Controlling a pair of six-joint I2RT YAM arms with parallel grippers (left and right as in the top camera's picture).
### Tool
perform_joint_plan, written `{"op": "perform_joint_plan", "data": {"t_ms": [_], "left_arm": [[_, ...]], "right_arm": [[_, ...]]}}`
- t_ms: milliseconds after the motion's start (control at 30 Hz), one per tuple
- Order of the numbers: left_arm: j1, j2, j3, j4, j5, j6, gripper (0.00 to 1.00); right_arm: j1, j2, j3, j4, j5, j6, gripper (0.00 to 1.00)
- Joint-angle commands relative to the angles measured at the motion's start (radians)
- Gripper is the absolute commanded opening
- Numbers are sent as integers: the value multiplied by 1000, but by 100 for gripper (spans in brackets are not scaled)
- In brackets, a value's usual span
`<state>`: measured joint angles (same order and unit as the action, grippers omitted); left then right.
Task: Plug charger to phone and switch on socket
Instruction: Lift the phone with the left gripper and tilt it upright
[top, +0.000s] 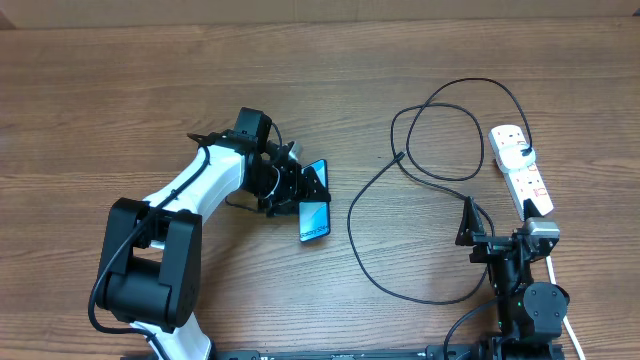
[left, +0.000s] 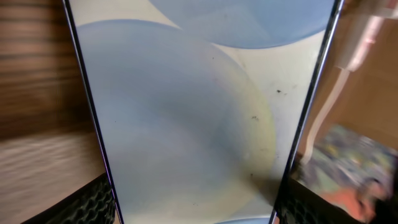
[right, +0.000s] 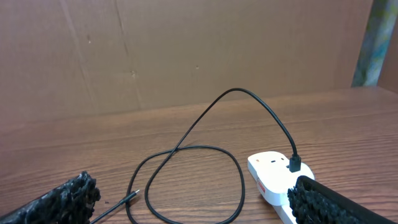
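The left gripper (top: 306, 190) is clasping the phone (top: 314, 222) by its long edges, seemingly tilting it off the table (top: 120, 90). Its screen is glowing blue, and any writing is too small to read. The right gripper (right: 194, 204) is hanging spread wide and empty near the socket (top: 524, 170). The charger (top: 440, 135) is sitting plugged into it, with its tip lying loose.

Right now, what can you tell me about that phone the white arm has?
The phone is a slim rectangle with dark edges and a lit screen of pale blue and cream curves. The left gripper grips it across its width, a black textured finger on each long edge, left of the middle of the table. Its port is not visible; the charger cable lies apart to its right.
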<state>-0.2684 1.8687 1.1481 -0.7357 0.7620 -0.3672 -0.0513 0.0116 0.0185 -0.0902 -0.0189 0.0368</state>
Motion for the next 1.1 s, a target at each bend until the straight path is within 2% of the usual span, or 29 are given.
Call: {"op": "perform_joint_plan", "data": {"t_ms": [0,233,500,767,933,1067], "left_arm": [[8,8,28,5,204,-24,66],[19,8,28,60,411,-68,66],[35,8,28,163,545,-239,62],[76,8,28,280,575,-412,61],[98,8,28,296,573,-475,61],[100,8,28,296,573,-480,62]], "right_arm": [[3,-9,-11,6,2,-5,100],[3,-9,-11,6,2,-5,100],[3,-9,-11,6,2,-5,100],[3,-9,-11,6,2,-5,100],[3,-9,-11,6,2,-5,100],[3,-9,-11,6,2,-5,100]]}}
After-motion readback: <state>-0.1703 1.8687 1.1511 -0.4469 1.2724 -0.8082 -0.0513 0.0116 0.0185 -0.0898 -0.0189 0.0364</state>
